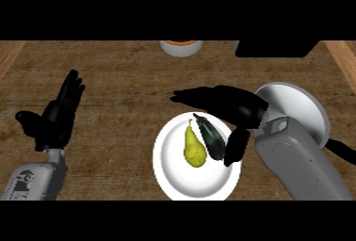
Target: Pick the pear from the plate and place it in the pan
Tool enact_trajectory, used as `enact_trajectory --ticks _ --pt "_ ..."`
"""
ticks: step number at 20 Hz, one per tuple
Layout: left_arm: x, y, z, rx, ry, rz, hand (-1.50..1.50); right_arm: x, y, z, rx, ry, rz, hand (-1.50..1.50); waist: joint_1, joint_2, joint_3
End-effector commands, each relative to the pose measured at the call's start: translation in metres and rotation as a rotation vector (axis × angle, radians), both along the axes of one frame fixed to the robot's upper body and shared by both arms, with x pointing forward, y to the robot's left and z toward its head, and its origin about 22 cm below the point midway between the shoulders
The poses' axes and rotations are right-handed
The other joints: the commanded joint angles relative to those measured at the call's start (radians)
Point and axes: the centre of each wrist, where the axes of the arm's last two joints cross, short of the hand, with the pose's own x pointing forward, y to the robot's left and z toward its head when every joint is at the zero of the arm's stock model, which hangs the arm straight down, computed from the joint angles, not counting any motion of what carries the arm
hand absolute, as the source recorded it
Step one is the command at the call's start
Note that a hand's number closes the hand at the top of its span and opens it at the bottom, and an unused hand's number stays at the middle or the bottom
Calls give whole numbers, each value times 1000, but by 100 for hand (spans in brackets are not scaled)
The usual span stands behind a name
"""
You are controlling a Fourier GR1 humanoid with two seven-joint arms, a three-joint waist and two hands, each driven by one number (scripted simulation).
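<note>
We see the pear lying on the white plate, just beside a dark eggplant, with our right robot hand hovering above them, fingers spread and holding nothing. The left robot hand rests open at the left of the desk. We judge the pear light, smooth and firm, best taken across its wide lower body before going to the grey pan.

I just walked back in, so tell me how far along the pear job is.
Nothing is finished: the pear lies on the white plate beside a dark eggplant. In hand: the right hand hovers open over the plate's upper edge, holding nothing. The left hand rests open at the left. Left: grasp the pear and carry it to the grey pan.
</note>
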Motion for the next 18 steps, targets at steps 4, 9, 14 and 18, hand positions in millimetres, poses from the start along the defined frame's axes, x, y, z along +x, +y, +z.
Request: enact_trajectory --ticks 4,9,14,18 --pt "17 -4 -2 0 11 -2 0 8 -14 -22 -62 16 65 -150 -5 1 0" --pt "5 13 5 16 -15 -12 0 -1 35 -29 -120 -6 64 -150 0 0 0" --pt "7 -3 20 1 3 1 0 -11 25 -45 -241 -88 40 -150 0 -1 0" --pt "21 5 23 -15 -3 -1 0 3 40 -35 -286 -109 42 -150 1 0 0"
